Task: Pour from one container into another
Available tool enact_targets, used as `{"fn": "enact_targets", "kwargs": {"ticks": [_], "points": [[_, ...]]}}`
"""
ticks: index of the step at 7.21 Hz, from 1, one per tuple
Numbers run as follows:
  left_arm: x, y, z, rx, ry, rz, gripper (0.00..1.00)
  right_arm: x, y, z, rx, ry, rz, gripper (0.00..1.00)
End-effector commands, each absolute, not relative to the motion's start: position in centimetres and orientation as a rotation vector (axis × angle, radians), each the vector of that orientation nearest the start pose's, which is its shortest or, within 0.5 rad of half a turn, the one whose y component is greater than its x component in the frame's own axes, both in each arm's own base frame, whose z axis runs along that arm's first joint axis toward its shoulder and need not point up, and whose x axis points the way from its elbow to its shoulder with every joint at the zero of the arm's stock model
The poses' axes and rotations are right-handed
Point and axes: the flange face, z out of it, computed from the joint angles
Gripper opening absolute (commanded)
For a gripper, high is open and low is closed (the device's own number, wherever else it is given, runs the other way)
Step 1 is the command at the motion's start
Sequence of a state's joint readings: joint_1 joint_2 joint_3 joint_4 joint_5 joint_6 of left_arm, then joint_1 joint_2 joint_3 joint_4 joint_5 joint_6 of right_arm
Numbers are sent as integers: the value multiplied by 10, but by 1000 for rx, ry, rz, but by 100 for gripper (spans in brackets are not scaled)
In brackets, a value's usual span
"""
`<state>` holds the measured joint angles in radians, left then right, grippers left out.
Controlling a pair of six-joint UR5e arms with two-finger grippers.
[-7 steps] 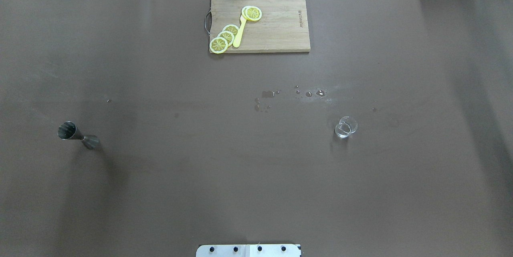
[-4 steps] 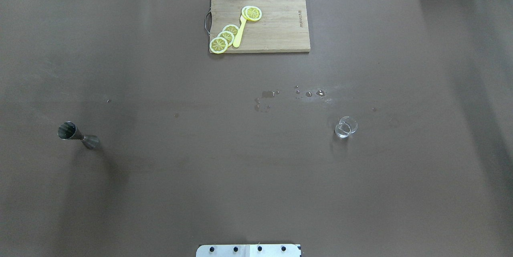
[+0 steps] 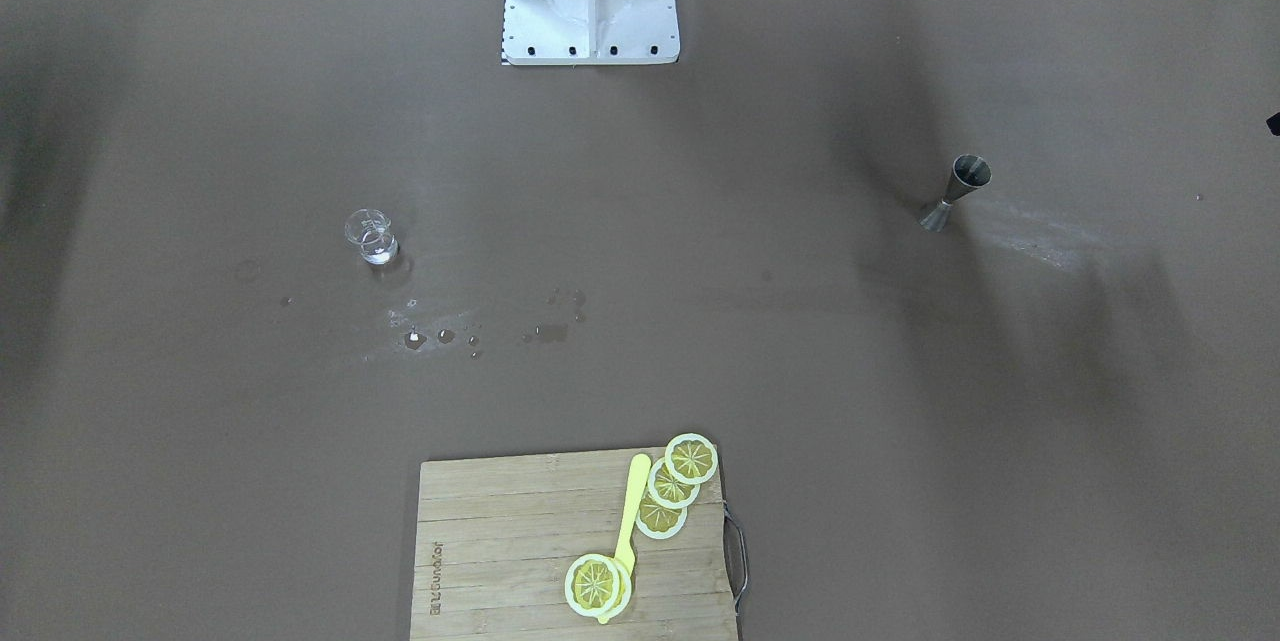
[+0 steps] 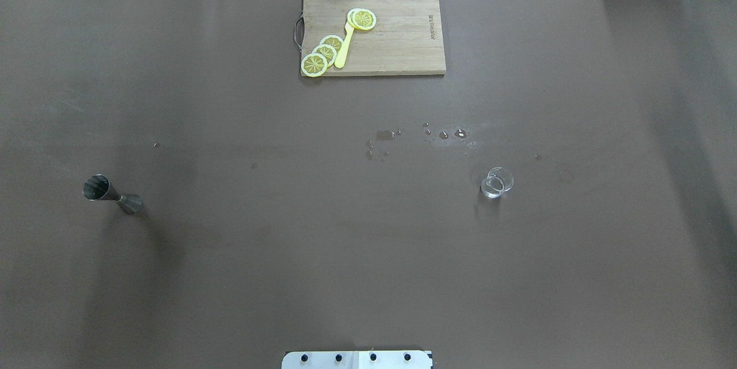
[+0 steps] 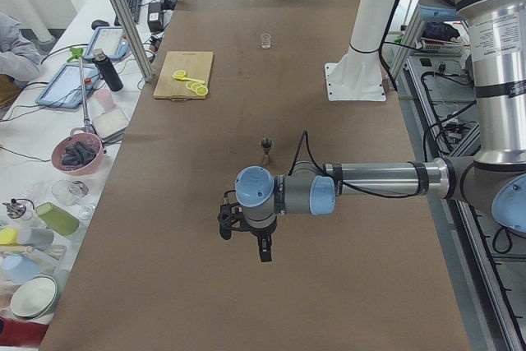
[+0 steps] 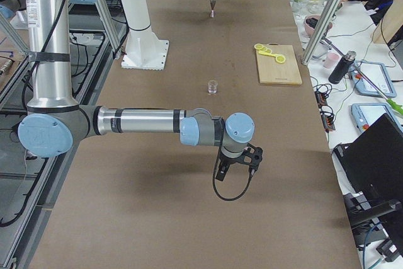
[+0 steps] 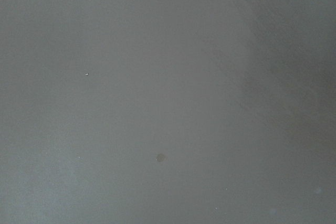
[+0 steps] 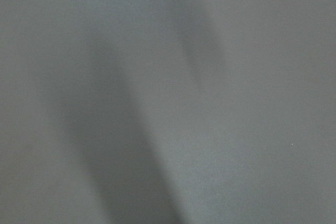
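Seen from overhead, with 12 o'clock pointing away from the robot, the brown worktop (image 4: 288, 254) carried the clear glass beaker (image 4: 496, 182) out toward 3 o'clock. It stood upright on its thick base, and whether it held any liquid could not be told. The steel jigger (image 4: 112, 195) stood upright toward 9 o'clock on one cone with its open mouth up, well apart from the beaker. Neither container was touched by anything.

A scatter of wet spots (image 4: 443, 134) lay near the middle of the worktop, at about 11 o'clock from the beaker. At 12 o'clock, by the far edge, sat a wooden cutting board (image 4: 397, 41) with lemon slices (image 4: 314, 64) and a yellow utensil (image 4: 344, 46) lying on it.

The left claw (image 5: 245, 240) hung above bare worktop beyond the jigger, off at the robot's left end. The right claw (image 6: 238, 168) hung likewise past the beaker at the right end. Both showed only in the side views, so how far either stood open could not be told. Neither had anything visibly in its grasp. Both wrist cameras showed only plain worktop and soft shadow.
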<state>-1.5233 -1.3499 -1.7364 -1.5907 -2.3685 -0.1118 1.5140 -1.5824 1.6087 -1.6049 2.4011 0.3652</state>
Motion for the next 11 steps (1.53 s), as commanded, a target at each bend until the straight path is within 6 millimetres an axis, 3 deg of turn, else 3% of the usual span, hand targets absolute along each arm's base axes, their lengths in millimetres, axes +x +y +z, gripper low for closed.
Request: {"fn": "enact_targets", "kwargs": {"ticks": [1, 4, 5, 7, 8, 11], "points": [[-43, -398, 672, -97, 793, -75, 98, 32, -489, 642, -173, -813, 290, 100], [-43, -398, 673, -98, 792, -76, 98, 28, -511, 617, -126, -818, 258, 100], [-43, -398, 673, -100, 792, -76, 98, 22, -530, 594, -97, -819, 240, 100], [-43, -397, 674, -101, 792, -77, 98, 18, -533, 575, -60, -836, 213, 100], [-43, -397, 674, -101, 792, -77, 98, -10, -562, 546, -44, -869, 154, 100], [-43, -397, 674, -101, 792, -77, 98, -77, -567, 514, 145, -936, -79, 100]]}}
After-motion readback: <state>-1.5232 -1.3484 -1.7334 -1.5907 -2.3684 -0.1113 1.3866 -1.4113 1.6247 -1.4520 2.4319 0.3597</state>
